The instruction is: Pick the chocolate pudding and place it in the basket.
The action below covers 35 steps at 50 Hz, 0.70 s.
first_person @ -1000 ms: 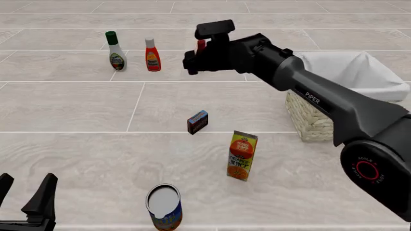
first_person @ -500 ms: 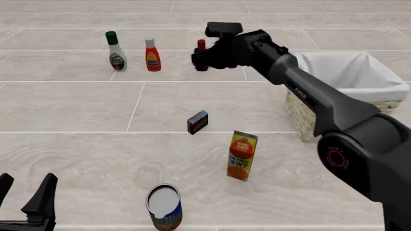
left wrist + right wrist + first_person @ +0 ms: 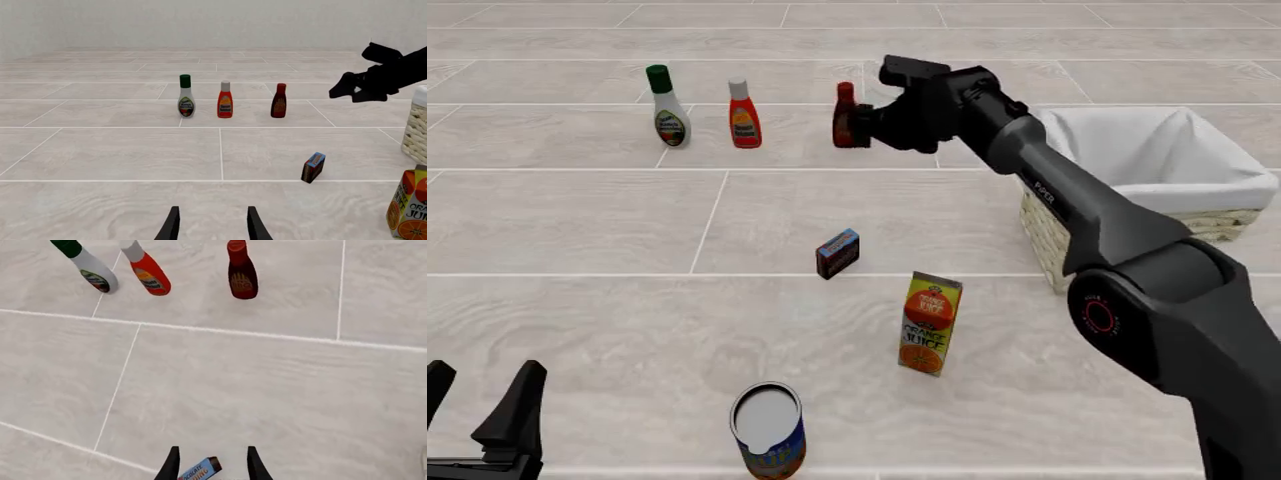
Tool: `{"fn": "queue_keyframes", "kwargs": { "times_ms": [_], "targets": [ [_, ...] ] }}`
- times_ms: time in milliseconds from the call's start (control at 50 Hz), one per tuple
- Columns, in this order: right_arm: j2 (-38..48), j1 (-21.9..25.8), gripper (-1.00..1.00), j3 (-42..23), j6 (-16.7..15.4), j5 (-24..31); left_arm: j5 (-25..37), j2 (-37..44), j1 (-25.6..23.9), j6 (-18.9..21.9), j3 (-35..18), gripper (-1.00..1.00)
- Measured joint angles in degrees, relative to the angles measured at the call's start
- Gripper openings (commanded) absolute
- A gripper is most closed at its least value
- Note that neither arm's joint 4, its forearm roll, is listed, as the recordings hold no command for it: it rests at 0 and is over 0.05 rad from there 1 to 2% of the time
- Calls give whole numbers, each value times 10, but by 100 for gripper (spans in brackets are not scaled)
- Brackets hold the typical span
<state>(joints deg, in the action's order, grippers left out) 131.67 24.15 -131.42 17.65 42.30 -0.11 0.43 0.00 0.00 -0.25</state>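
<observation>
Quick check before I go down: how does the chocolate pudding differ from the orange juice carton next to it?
The chocolate pudding is a small, low, dark maroon carton with a blue side; the orange juice carton is much taller and yellow-orange. The pudding sits farther from the arms' side, the juice nearer and to its right. The pudding shows between the right gripper's fingers in the right wrist view; the juice does not. Both are rectangular cartons, both untouched.

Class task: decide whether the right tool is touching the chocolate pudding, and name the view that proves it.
Apart. The front view shows the right tool up by the dark sauce bottle, with bare floor between it and the chocolate pudding.
</observation>
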Motion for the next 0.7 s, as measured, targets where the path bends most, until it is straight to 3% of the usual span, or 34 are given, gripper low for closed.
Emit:
{"fn": "queue_keyframes", "kwargs": {
  "times_ms": [700],
  "targets": [
    [56,-5,100,-46,76,44,0,0,0,0,0,100]
  ]
}}
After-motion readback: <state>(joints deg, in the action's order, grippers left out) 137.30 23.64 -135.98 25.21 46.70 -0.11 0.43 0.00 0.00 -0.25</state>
